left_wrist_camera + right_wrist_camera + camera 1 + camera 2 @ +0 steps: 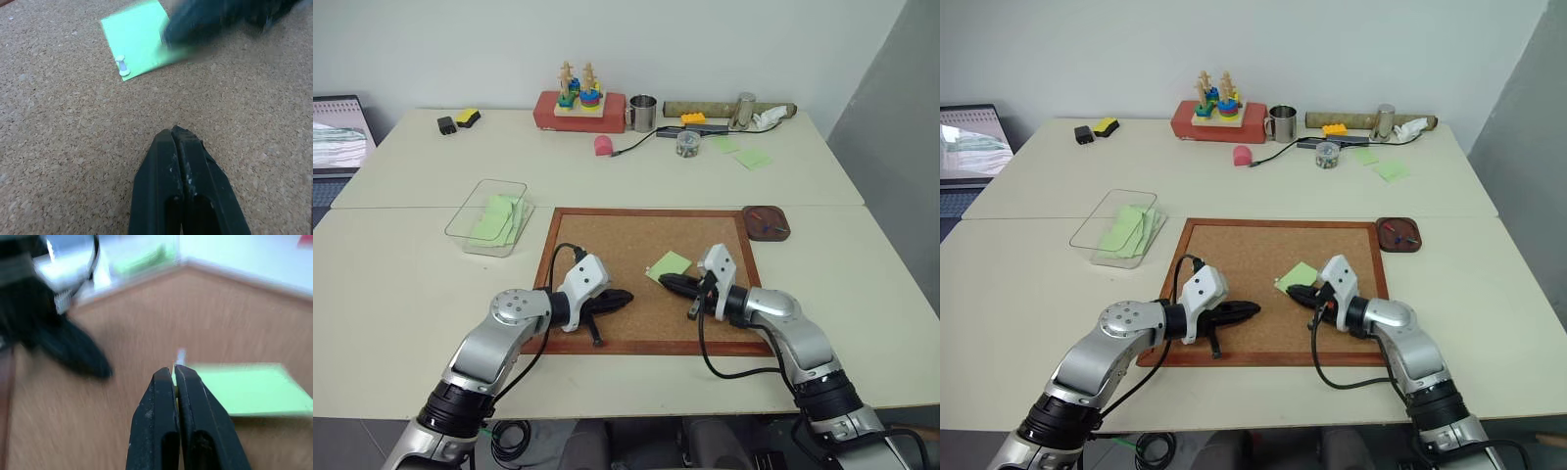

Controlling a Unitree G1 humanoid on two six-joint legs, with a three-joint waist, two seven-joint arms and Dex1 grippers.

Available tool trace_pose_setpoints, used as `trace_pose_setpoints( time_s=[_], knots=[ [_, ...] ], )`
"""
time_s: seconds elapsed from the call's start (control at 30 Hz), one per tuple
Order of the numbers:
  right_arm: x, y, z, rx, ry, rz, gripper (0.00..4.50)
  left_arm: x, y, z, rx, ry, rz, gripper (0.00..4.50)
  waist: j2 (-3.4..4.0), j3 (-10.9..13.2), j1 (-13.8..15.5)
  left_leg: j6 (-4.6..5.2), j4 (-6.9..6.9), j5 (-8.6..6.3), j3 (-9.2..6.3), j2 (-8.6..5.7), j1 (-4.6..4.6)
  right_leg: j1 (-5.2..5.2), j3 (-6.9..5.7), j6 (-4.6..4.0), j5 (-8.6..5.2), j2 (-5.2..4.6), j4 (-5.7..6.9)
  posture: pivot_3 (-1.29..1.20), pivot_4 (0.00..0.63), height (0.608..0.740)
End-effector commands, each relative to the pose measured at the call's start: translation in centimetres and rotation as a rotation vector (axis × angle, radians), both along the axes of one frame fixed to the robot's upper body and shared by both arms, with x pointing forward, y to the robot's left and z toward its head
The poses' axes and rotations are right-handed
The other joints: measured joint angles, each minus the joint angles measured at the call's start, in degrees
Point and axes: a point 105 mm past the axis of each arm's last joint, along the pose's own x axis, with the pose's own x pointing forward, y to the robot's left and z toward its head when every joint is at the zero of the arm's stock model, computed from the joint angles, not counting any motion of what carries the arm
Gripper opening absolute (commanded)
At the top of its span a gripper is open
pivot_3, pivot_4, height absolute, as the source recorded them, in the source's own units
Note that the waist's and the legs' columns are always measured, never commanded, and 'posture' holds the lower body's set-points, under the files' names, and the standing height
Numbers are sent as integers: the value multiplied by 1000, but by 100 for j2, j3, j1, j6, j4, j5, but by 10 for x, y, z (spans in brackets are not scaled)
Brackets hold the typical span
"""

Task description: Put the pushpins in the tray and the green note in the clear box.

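Note:
The green note lies on the cork board, a pale pushpin standing upright in one corner. My right gripper is at the note's near edge, shut, with a small yellowish-green pushpin between its tips, and that edge looks lifted. My left gripper is shut and empty, low over bare cork a short way left of the note. The clear box sits off the board's far left corner with green notes inside. The brown tray, off the far right corner, holds small coloured pins.
Along the table's far edge stand a red block with stacking toys, a metal cup, a small round jar, a pink object and loose green notes. A laptop sits at the far left.

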Motion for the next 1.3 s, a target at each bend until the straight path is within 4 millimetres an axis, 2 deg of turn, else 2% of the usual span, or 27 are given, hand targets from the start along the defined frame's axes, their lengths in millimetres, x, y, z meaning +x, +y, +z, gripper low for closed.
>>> trace_pose_setpoints(
  time_s=[0.03, 0.2, 0.3, 0.37, 0.47, 0.53, 0.77, 1.3],
  knots=[
    [-3, -4, 46, 109, -72, 27, 16, -7, 8, -13, 32, 60, 6, 0, 0, 0, -2, 0, 0, 0, -1, 0, 0, 0, -1, 0, 0, 0, 0, 0, 150, 740],
    [20, -27, 60, 84, -101, -80, 16, -10, 8, -14, 30, 70, 1, 0, 0, 0, -2, 0, -1, 0, 0, 0, 0, 1, -1, 0, 0, 0, -1, 0, 150, 740],
    [65, -75, 50, -100, -148, -379, 16, -10, 6, -14, 24, 71, -2, 0, 0, 0, -5, 0, 0, 0, 4, -1, 1, 1, 1, 0, 0, -1, -1, 0, 150, 740],
    [80, -94, 48, -137, -154, -488, 16, -11, 6, -14, 22, 72, -3, 0, 0, 0, -8, 0, 1, 0, 7, -1, 1, 1, 2, -1, 0, -1, -1, 0, 150, 740],
    [109, -153, 47, -155, -114, -771, 16, -11, 7, -15, 27, 67, 1, 0, 1, 0, -21, 0, -6, 0, 7, -1, 1, 0, 3, -26, 13, -1, -2, 0, 150, 740],
    [115, -173, 39, -164, -72, -846, 16, -11, 8, -14, 29, 64, 4, 0, 0, 0, -25, 0, -4, 0, 13, -4, 1, 0, 8, -29, 15, -5, -1, 0, 150, 740],
    [118, -189, 15, -136, 22, -897, 16, -15, 11, -15, 32, 62, 14, 0, 1, 0, -42, 1, -7, 0, 17, -3, 4, 1, 12, -30, 16, -4, -4, 0, 150, 740],
    [117, -189, 28, -19, 26, -870, 3365, -11, 10, -13, 36, 52, 14, 0, 1, 0, -41, 1, -6, 0, 19, -3, 4, 0, 14, -30, 16, -4, -1, 0, 150, 740]
  ],
)
